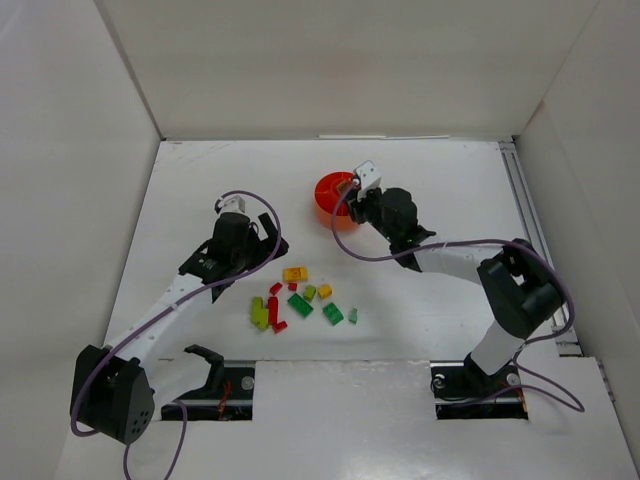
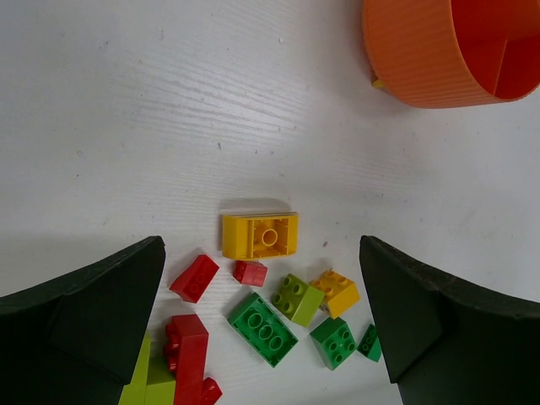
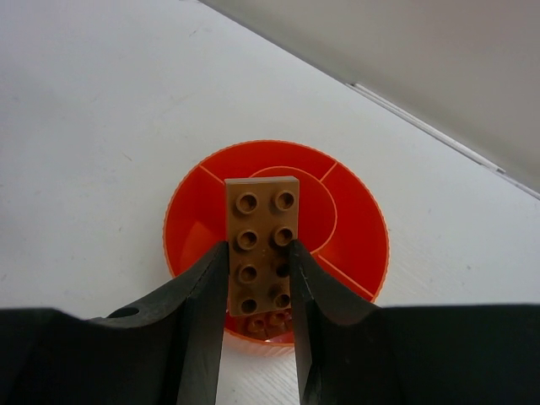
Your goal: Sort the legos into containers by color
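The step in hand is a drop-off. The right tool [image 3: 257, 253] is clamped on a brown brick [image 3: 261, 215], fingers pinching its long sides, and holds it flat, studs up, directly over the orange dish [image 3: 359, 228]. The brick's far end reaches across the dish's central ring, and its near end hangs over the near compartment, where a second brown piece seems to lie. The next move, as I judge it, calls for lowering a little and parting the fingers so the brick drops into that compartment, not astride a divider

The left tool [image 2: 261, 246] stands wide apart and empty, off to one side of the dish, facing the loose legos [image 2: 263, 329]. They lie on the bench [image 2: 126, 126] well apart from the dish: a yellow brick [image 2: 260, 234] nearest it, with red, lime and green ones beyond

The dish is round, tall-walled plastic, ribbed outside and smooth within, with thin radial dividers. The bricks are hard, glossy, studded blocks, and the bench is matt white with a faint grain
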`<state>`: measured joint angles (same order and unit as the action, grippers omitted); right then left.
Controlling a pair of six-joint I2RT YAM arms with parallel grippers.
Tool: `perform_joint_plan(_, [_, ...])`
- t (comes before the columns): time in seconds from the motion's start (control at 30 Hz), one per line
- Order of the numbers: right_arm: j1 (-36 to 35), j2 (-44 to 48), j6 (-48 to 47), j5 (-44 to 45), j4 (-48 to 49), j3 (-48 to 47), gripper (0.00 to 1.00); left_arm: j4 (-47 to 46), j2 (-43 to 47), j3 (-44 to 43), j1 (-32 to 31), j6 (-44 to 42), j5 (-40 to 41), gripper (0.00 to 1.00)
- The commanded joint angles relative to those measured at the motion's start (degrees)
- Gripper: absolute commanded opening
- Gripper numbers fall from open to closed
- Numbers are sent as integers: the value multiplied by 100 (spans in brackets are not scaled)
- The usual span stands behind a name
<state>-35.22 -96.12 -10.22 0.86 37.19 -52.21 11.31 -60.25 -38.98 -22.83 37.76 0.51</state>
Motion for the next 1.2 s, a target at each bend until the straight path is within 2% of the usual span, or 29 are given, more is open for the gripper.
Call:
perform_joint_plan(0.0, [33,-12,169,89,719,70,27,-191,136,-118,-29,-84,80,99])
perform_joint_plan(0.17, [138,-135,169,89,781,70,30,-191,136,-118,-29,-84,80,99])
perform_joint_plan(0.3, [191,-188,169,89,781,70,35,-191,136,-118,-29,-84,80,99])
perform_joint_plan(0.53, [244,-311,169,37,956,70,37,-191,136,-118,-29,-84,80,99])
perform_joint_plan(0.8, [244,-311,169,-16,957,176,51,-191,136,-118,-29,-84,80,99])
perform_joint_plan(1.0, [297,-311,169,-183,957,176,53,-191,136,-118,-29,-84,80,99])
perform_joint_plan(1.17, [297,119,169,-288,817,228,54,-191,84,-118,-29,-84,20,99])
